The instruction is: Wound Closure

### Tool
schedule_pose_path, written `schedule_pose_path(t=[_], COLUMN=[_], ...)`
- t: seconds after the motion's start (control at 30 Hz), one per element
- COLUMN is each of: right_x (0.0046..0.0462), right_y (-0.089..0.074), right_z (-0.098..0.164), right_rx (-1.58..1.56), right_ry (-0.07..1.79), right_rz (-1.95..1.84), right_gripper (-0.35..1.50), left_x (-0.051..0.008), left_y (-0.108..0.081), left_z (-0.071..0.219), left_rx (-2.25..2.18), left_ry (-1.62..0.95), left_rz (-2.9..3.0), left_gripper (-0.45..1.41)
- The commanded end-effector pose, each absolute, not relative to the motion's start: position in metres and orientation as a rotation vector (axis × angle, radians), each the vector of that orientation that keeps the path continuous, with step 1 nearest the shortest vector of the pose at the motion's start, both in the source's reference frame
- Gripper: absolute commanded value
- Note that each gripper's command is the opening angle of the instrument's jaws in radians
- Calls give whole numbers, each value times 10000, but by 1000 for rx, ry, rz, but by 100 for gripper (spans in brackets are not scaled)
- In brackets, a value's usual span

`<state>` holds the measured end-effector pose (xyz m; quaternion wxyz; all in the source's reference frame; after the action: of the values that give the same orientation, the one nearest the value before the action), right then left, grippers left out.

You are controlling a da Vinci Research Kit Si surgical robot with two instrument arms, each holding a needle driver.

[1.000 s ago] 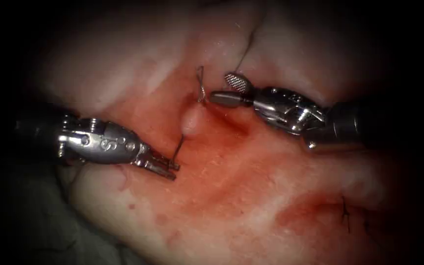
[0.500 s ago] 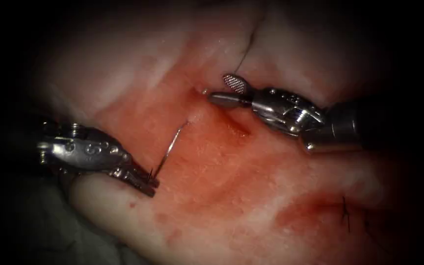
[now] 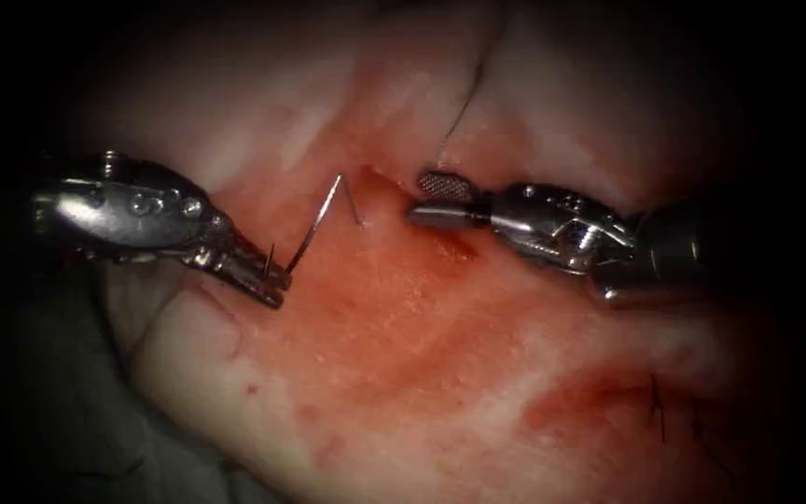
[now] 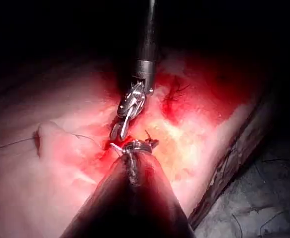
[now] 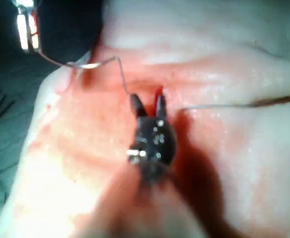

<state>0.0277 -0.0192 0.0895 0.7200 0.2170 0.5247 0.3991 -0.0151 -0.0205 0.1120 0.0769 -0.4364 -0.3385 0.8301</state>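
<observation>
In the endoscope view my left tool [image 3: 270,282] is shut on the curved needle [image 3: 314,224] close to its point, left of the cut. The needle stands free above the tissue [image 3: 478,355], slanting up and right from the jaws. From its tail, thread [image 3: 354,203] drops into the tissue at the cut. My right tool [image 3: 419,200] lies just right of that spot, its jaws a little apart with nothing between them. The right wrist view has these jaws [image 5: 147,105] parted beside the thread [image 5: 122,79], with the needle [image 5: 98,63] beyond. The left tool [image 4: 135,145] also shows in its wrist view.
Red fluid [image 3: 422,308] covers the tissue around and below the cut. A dark thread [image 3: 464,98] runs up the fold at the back. Earlier dark stitches [image 3: 657,406] sit at the lower right. Dark cloth [image 3: 67,420] lies past the tissue's left edge.
My left tool has drawn the needle out of the tissue, leftward then upward, pulling thread after it. The right tool's jaws have narrowed and the tool has dropped slightly.
</observation>
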Motion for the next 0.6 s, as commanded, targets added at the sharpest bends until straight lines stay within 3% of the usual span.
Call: schedule_pose_path(t=[0.03, 0.07, 0.6], right_x=[288, 289, 319], right_y=[-200, -201, -241], right_z=[900, 902, 960], right_rx=[478, 469, 418], right_ry=[1161, 1158, 1104], right_rz=[865, 845, 772], right_gripper=[-21, -35, -35], left_x=[-157, -157, -163], left_y=[-209, -209, -191], left_z=[1124, 1123, 1083], left_rx=[-1312, -1316, -1407], left_ry=[-1009, -1007, -865], left_rz=[2488, 2491, 2492], left_gripper=[-45, -45, -45])
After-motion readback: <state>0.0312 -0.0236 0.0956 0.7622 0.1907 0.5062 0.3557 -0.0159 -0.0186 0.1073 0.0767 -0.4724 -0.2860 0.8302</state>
